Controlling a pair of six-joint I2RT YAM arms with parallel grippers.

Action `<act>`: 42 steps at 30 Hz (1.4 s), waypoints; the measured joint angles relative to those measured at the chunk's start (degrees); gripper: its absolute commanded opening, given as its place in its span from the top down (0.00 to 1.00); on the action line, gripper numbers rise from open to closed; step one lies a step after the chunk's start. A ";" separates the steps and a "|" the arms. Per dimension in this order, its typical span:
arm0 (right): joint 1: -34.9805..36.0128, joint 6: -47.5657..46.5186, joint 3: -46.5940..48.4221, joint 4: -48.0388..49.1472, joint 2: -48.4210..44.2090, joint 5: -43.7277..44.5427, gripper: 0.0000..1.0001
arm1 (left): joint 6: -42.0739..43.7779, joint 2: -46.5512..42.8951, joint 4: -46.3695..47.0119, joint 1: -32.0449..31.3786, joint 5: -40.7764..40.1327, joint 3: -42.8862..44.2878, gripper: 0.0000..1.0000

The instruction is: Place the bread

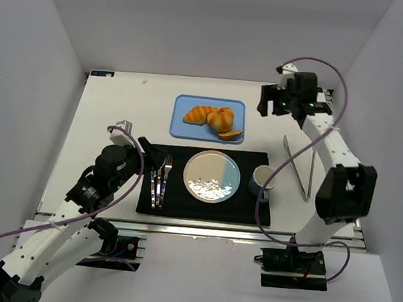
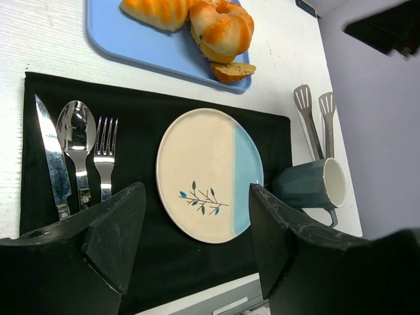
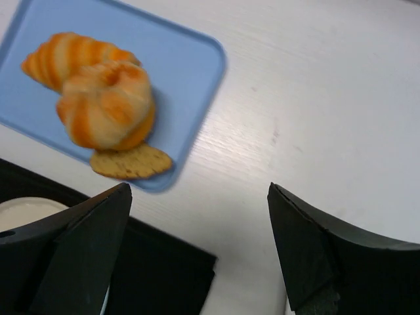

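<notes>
Two fingers (image 3: 79, 249) of the nearer right claw (image 3: 199, 190) are spread wide and empty, and the bread (image 3: 56, 59) is seen to its left on the blue tray (image 3: 190, 72), laid lengthwise behind the round bun (image 3: 108, 108).

Glossy plate (image 2: 203, 154), matt black placemat (image 2: 134, 98)

Plate (image 2: 203, 164), mug (image 2: 308, 185), tongs (image 2: 303, 100), blue tray (image 1: 191, 102)

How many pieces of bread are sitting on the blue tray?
3. On the tray, the long striped loaf lies at the left, the round bun touches its right end, and the flat brown slice lies at the bun's near side. None seems hidden.
</notes>
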 measured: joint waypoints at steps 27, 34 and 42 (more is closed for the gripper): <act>-29.31 -25.00 -39.04 -4.81 -18.67 -7.34 0.11 | 0.15 0.59 3.85 0.00 2.14 -0.44 0.26; -29.33 -25.11 -41.75 -1.14 -14.10 -5.35 0.11 | -0.11 0.02 4.24 0.00 2.14 -1.40 0.26; -26.77 -22.91 -45.35 7.65 -12.50 -3.04 0.17 | -0.26 -0.22 4.22 0.00 2.12 -1.40 0.26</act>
